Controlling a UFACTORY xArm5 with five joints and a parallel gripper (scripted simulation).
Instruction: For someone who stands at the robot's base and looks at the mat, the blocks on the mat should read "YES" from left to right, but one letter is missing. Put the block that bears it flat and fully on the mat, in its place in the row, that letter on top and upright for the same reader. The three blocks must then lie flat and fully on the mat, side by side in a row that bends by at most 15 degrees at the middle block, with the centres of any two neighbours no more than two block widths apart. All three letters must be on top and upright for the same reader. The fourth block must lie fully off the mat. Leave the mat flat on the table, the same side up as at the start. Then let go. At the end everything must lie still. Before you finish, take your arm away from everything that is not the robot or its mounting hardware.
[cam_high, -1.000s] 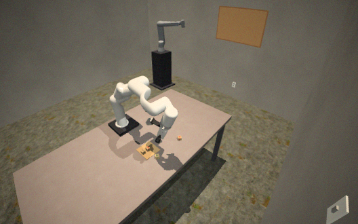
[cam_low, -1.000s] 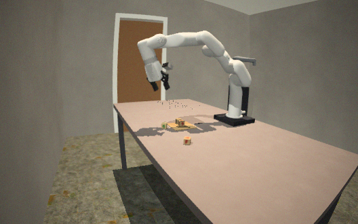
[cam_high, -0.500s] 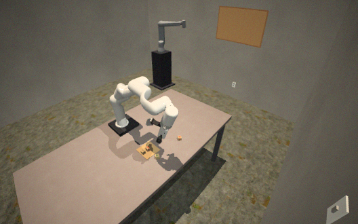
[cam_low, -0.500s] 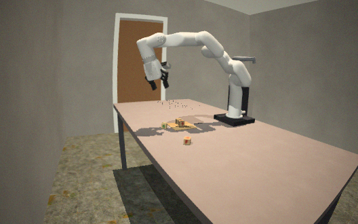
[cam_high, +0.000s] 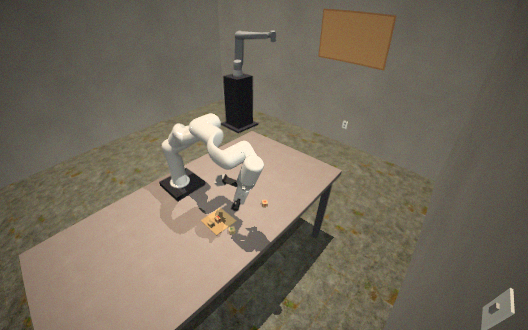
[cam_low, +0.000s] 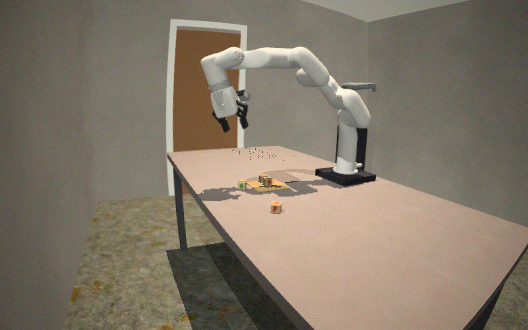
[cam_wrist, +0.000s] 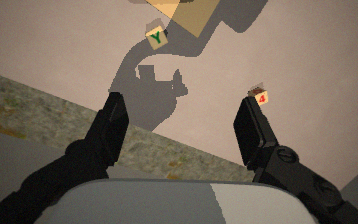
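Note:
A tan mat (cam_high: 215, 228) (cam_low: 278, 188) (cam_wrist: 192, 17) lies on the table near its middle. Two blocks (cam_high: 218, 216) (cam_low: 265, 180) sit on it side by side; their letters are too small to read. A block with a green Y (cam_high: 231, 229) (cam_low: 242, 184) (cam_wrist: 157, 38) lies on the table just off the mat's corner, with the Y on top. A block with a red 4 (cam_high: 264, 202) (cam_low: 276, 206) (cam_wrist: 261, 97) lies apart on the table. My gripper (cam_high: 235, 204) (cam_low: 233, 121) (cam_wrist: 182, 108) is open and empty, high above the table edge, away from all blocks.
The table edge and the floor beyond it (cam_wrist: 45, 107) show under the fingers in the wrist view. The arm's base plate (cam_high: 182, 186) (cam_low: 345, 175) stands behind the mat. A second arm on a black pedestal (cam_high: 238, 101) stands off the table.

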